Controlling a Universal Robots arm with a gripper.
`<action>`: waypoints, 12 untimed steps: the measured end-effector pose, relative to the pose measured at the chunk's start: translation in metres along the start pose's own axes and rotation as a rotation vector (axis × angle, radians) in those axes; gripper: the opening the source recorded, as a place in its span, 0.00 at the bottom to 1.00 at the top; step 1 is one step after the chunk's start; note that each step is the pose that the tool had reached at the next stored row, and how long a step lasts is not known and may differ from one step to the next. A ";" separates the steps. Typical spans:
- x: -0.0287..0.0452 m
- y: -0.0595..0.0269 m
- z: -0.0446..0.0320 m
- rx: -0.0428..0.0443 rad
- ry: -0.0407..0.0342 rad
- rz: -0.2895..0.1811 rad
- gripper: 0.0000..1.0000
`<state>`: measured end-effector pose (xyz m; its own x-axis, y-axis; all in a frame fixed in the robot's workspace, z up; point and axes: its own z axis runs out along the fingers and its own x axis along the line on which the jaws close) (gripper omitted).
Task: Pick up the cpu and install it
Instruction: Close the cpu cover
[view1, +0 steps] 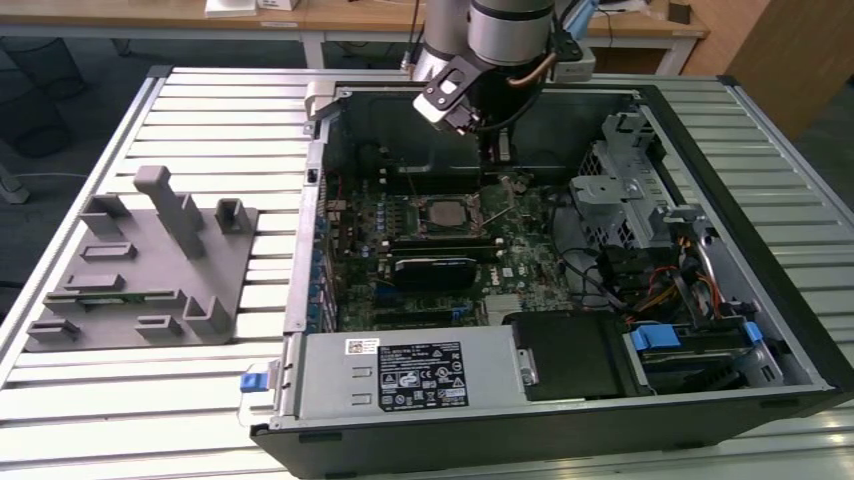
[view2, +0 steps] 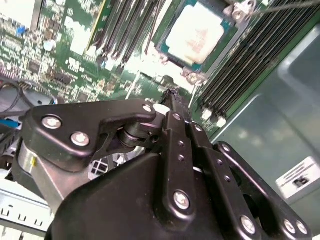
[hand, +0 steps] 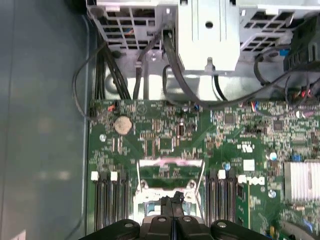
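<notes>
Matt silvery metal on cpu (view2: 194, 31) top, matt blk gripper (view2: 172, 96) links.

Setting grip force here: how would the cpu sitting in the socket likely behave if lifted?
The cpu looks like a thin flat metal-topped square, so probably stiff and light. Its smooth top may be slippery. It sits low inside the socket, so its edges likely offer little purchase; flat, it should not roll.
</notes>
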<state>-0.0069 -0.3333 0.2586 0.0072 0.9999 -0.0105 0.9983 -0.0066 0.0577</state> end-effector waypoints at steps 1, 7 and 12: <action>0.0000 0.0024 0.0001 0.0000 0.0000 0.000 0.11; 0.0002 0.0151 0.0009 0.0000 -0.0001 0.000 0.11; 0.0004 0.0250 0.0015 0.0000 0.0000 0.000 0.11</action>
<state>0.0181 -0.3331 0.2586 0.0073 0.9999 -0.0105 0.9983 -0.0067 0.0577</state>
